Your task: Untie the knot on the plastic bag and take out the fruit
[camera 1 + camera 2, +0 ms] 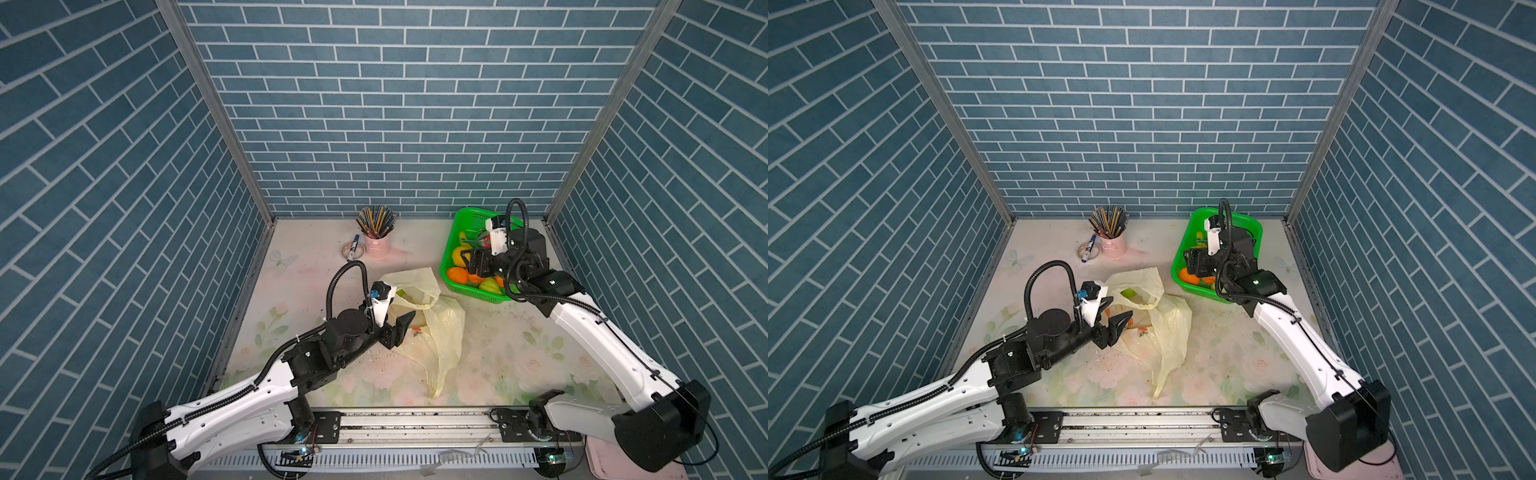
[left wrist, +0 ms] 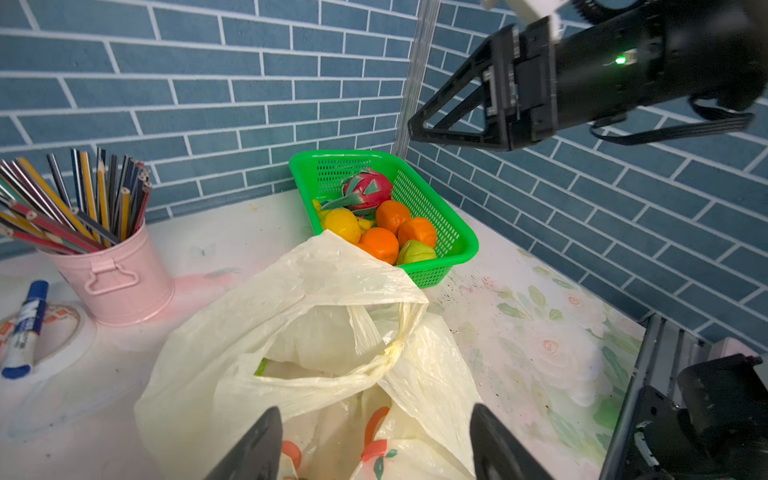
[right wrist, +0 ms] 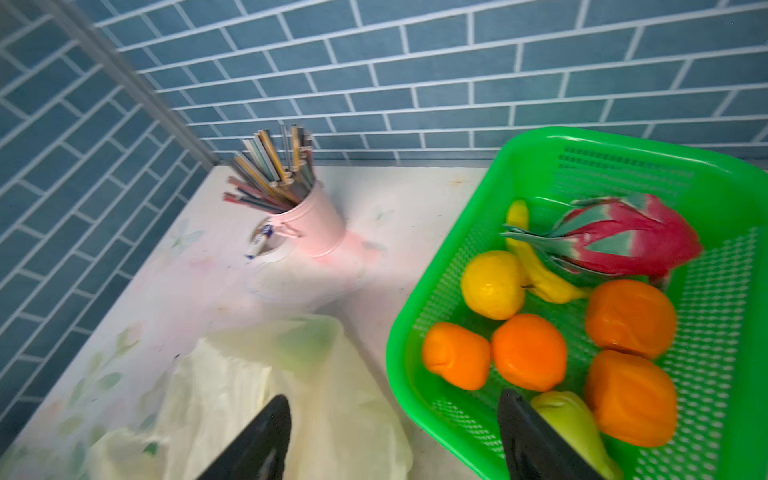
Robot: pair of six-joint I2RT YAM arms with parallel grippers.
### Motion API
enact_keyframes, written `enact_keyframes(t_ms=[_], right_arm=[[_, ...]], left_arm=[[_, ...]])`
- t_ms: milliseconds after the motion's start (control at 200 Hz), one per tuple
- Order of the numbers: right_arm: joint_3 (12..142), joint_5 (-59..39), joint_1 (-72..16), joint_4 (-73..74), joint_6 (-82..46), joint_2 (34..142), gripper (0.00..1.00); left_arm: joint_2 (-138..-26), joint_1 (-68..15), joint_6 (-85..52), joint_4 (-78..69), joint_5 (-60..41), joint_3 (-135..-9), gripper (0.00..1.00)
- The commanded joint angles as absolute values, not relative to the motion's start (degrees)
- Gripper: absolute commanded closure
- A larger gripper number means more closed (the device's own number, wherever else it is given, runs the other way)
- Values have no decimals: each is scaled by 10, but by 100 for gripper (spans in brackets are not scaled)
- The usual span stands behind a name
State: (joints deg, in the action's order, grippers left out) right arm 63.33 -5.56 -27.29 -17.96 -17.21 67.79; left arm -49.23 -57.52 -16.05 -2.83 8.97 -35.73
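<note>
Left wrist view: plastic bag (image 2: 316,299) looks limp, slippery; pinch its rolled rim. Left tool (image 2: 376,409), right tool (image 3: 390,399) gape empty.

The left arm (image 1: 232,409) was extended forward toward the centre, its left gripper (image 1: 401,328) angled to the right, jaws standing wide apart. The right arm (image 1: 602,345) was stretched to the far right corner, wrist bent. The right gripper (image 1: 477,262) pointed leftward and downward, jaws likewise parted.
</note>
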Motion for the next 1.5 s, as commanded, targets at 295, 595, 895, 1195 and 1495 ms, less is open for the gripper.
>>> enact_keyframes(t_ms=[295,595,895,1195,1495], right_arm=[[507,-99,-405,-175,-206,599,10],[463,-100,-448,-109,-194,653,2],[538,-25,-459,-47,-163,833,2],[619,-92,-461,-63,-208,905,90],[621,-177,-469,-53,-366,877,95]], left_arm=[[-489,-580,-361,-20,26,-324,48],[-546,-595,-400,-105,61,-258,57],[-682,-586,-386,-112,180,-308,64],[-735,-498,-350,-168,138,-310,62],[-776,-457,-289,-175,145,-342,47]])
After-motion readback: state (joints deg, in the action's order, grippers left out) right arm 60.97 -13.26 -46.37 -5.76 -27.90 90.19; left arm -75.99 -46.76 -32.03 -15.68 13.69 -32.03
